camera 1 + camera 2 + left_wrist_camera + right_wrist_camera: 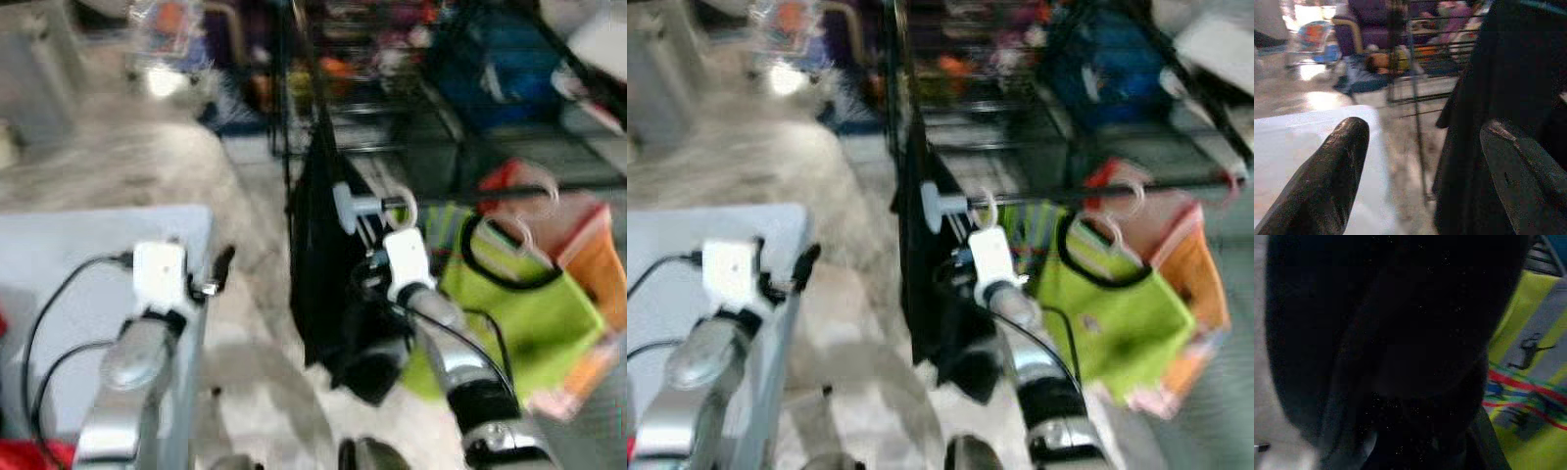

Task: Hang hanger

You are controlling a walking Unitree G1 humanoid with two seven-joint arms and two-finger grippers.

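Left gripper (1420,161) agape — nothing between.

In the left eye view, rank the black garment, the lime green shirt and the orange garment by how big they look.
1. black garment, biggest, though it hangs nearest the camera.
2. lime green shirt.
3. orange garment, smallest; partly behind the green one and cut by the frame edge, so unsure.

pale marbled floor (147,157), white table (78,264), black wire shelving (392,59).
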